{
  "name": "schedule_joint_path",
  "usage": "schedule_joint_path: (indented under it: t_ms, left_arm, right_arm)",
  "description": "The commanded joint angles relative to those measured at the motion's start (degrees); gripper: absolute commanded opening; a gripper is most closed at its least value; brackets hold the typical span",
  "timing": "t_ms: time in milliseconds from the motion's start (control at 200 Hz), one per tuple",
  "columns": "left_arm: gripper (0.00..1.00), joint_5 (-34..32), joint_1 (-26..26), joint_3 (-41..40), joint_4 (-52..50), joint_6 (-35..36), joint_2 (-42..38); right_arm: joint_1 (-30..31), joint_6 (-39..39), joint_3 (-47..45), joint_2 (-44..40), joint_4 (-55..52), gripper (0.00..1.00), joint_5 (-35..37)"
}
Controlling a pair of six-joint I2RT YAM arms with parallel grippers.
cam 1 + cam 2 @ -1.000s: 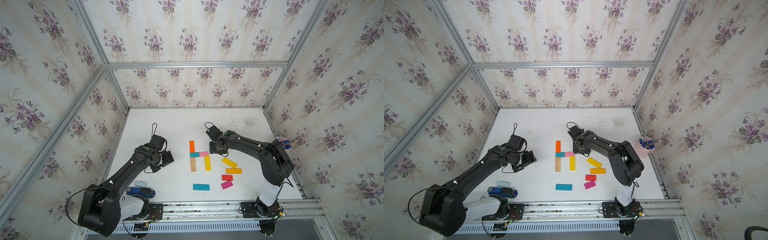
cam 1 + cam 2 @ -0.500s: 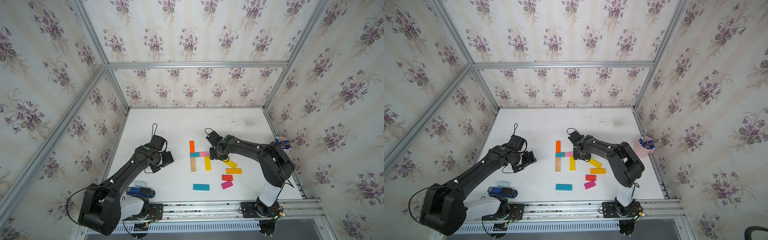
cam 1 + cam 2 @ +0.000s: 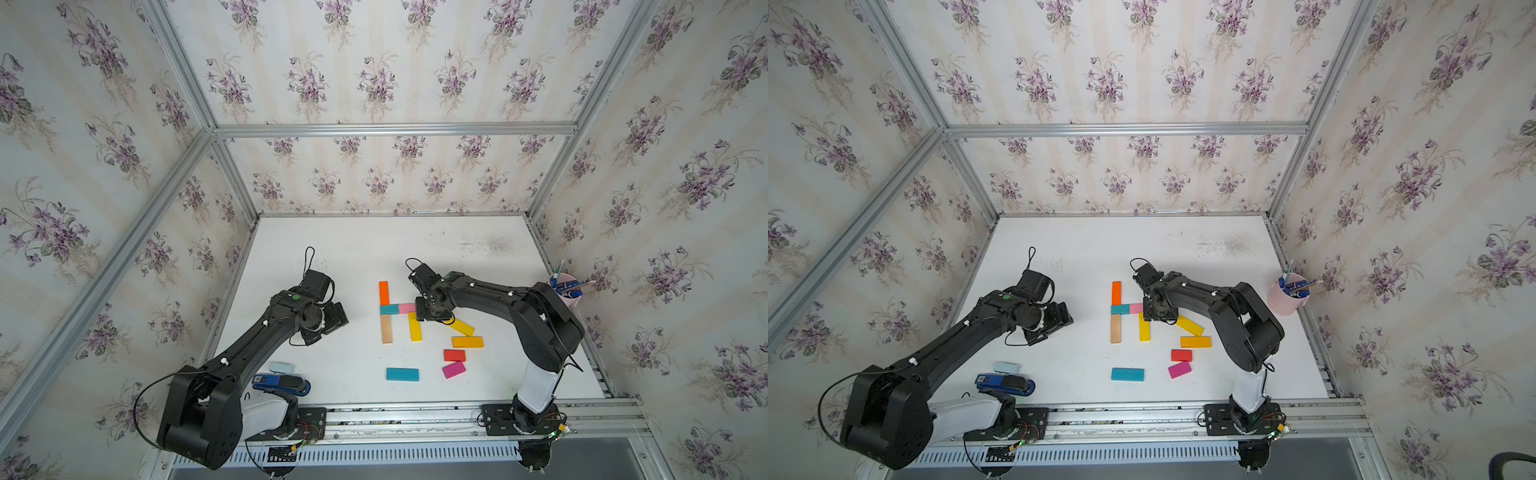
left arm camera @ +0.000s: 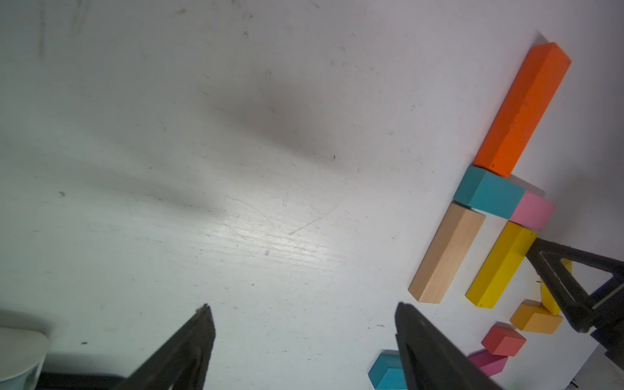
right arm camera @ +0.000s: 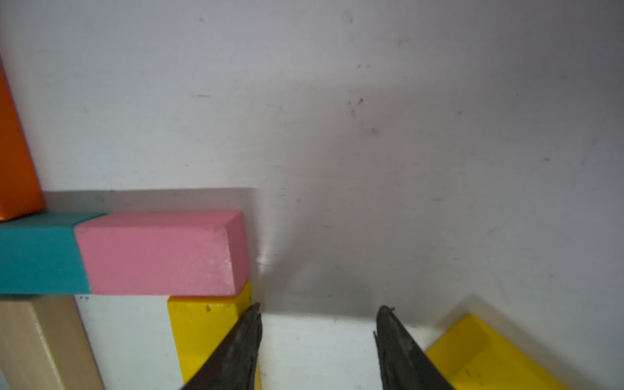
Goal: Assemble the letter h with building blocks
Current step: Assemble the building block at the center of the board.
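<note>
Right gripper (image 5: 320,309) sits low beside the letter h (image 3: 397,311), jaws partly spread, only bare table between them. One fingertip (image 5: 251,317) is right at the outer edge of the yellow leg (image 3: 414,326); whether it presses, I can't tell. Just right of it a loose yellow block (image 3: 462,327) lies slanted, so that gap is tight.

Centre frame in both top views, the h reads clean. Orange block (image 3: 383,292), teal block (image 3: 389,309) and wooden block (image 3: 386,328) line up as the stem. Pink block (image 3: 407,308) butts flush against the teal, and the yellow leg tucks under the pink's end.

Left gripper (image 4: 303,307) hangs wide open and empty, left of the h, bare white table (image 3: 374,249) between them. Amber block (image 3: 467,341), red block (image 3: 454,355), magenta block (image 3: 453,369) and long teal block (image 3: 402,374) scatter below the h. Plenty of open table lies above it.
</note>
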Motion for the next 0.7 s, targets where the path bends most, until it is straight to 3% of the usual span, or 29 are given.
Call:
schedule_joint_path:
  t_ms: [0,500,604,694]
  left_arm:
    - [0.86,-0.4,0.0,0.6,0.5,0.5,0.1]
    - [0.86,-0.1,0.0,0.9,0.6,0.6,0.4]
    - [0.86,-0.1,0.0,1.2,0.1,0.8,0.0]
    - [0.86,-1.1,0.0,1.6,-0.7,1.2,-0.6]
  right_arm:
    - [0.0,0.1,0.1,0.3,-0.5,0.57,0.9]
    - [3.1,1.7,0.5,-8.4,-6.8,0.56,5.6]
    - [5.9,0.5,0.0,-12.4,-7.0,0.56,5.2]
    - [11.9,-1.9,-2.4,-17.1,-4.8,0.57,3.4]
